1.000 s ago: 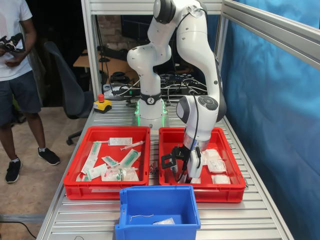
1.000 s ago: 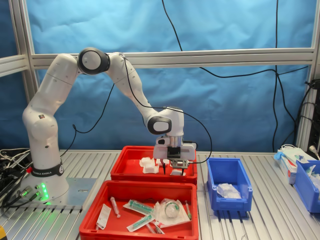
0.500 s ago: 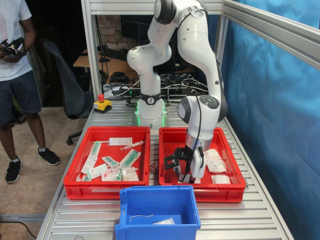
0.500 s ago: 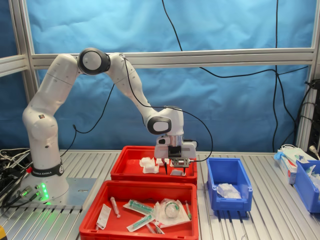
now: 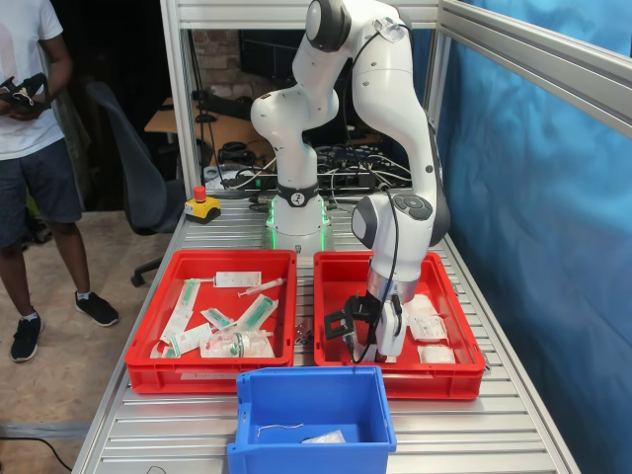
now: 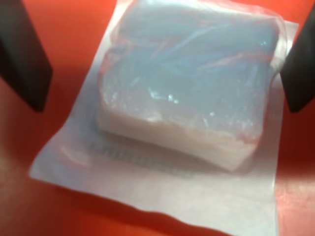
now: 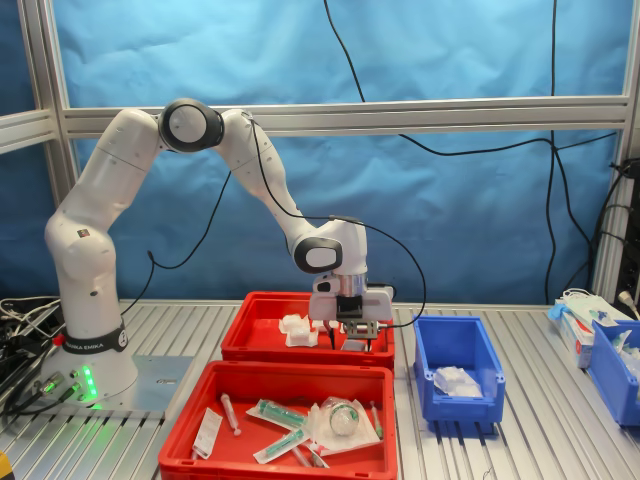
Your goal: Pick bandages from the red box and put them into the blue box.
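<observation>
Gripper (image 5: 357,348) holding still in the red box (image 5: 459,367), fingers (image 6: 22,54) held apart either side of a bandage (image 6: 189,81) lying on the tray floor, blue box (image 5: 311,449) placed just beside.

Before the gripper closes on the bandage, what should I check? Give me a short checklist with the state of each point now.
1. Gripper open: ok, both fingers stand apart.
2. Bandage between the fingers: ok in the wrist view, one finger on each side.
3. Fingers clear of the wrapping: cannot tell, the flat edge reaches close to them.
4. Bandage flat on the red box floor: ok, it lies flat.
5. Gripper low enough to grasp: cannot tell from the exterior views.
6. Blue box has room: ok, it holds little in the first exterior view.
</observation>
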Tool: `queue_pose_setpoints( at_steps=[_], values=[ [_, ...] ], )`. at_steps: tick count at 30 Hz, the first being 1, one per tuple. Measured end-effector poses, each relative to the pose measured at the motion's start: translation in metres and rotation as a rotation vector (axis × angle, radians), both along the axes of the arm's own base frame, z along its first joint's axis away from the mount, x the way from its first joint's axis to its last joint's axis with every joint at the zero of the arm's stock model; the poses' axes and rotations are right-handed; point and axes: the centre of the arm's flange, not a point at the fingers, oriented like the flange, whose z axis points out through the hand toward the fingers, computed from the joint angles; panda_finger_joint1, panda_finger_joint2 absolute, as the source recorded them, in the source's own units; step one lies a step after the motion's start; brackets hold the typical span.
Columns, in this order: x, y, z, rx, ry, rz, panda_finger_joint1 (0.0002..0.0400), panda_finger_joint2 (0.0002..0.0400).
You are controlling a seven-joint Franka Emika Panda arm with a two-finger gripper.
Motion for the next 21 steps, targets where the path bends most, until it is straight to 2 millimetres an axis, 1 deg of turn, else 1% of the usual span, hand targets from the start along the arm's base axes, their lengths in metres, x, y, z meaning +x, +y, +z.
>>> queue_pose_setpoints(
  at_steps=[21],
  values=[
    [-0.0022, 0.0033, -0.0047, 0.001, 0.005, 0.004, 0.0400, 0.0400]
  ],
)
